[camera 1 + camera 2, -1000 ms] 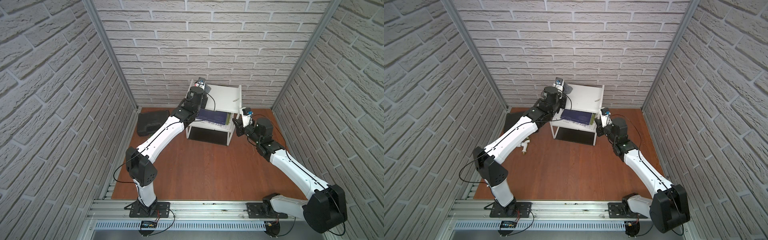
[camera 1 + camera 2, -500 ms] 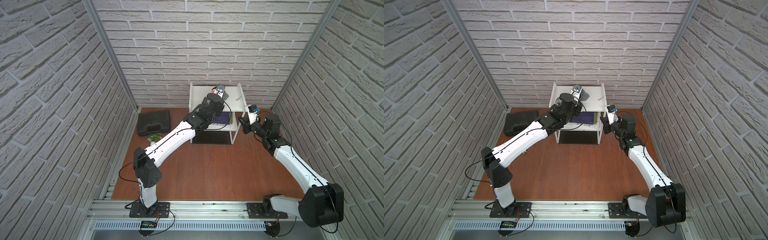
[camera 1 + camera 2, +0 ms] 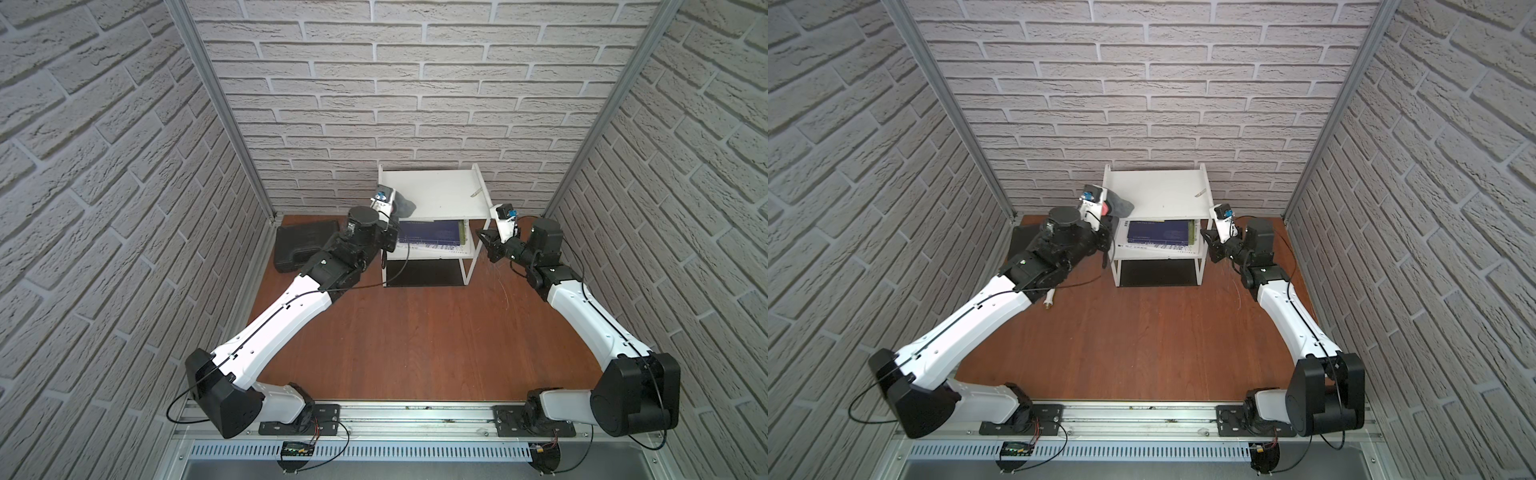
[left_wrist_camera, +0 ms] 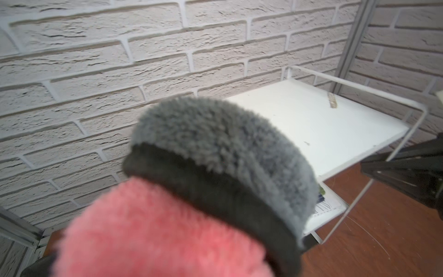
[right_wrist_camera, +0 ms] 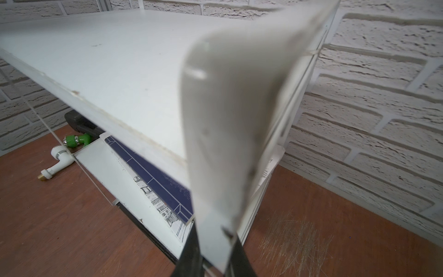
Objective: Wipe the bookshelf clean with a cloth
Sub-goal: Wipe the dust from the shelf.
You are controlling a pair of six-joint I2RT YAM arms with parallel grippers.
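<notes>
**Grey fleece meets white board at the back wall**

Reddish-brown wood-grain planks form the table [image 3: 415, 332], bare across its near half above a ribbed aluminium rail. From that rail two white-shelled, black-jointed arms reach toward the far end.

Farther in, the right gripper [image 5: 211, 244] is clenched on a pale, round-cornered frame tube at the bookshelf's right front corner; in both top views it sits at that corner [image 3: 487, 243]. Fine pale scratches mark the wood just beside it.

On the other side, the left gripper [image 3: 1111, 210] is clamped on a cloth [image 4: 215, 148], a plush fold of grey pile with a dark band and a fuzzy pink layer beneath. The grey end lies on the left front edge of the top board [image 3: 405, 205].

At the back, against the pale textured brick wall, stands the bookshelf [image 3: 436, 195]: a flat matt white top board and a middle shelf in a thin white wire frame. A small tan scrap [image 4: 332, 104] lies near the top board's right rim. A navy-covered book [image 3: 1160, 230] lies flat on the middle shelf over a printed white sheet.

Left of the shelf sit a black ribbed case [image 3: 305, 245] and a white-and-green plastic fitting [image 5: 64, 153].
</notes>
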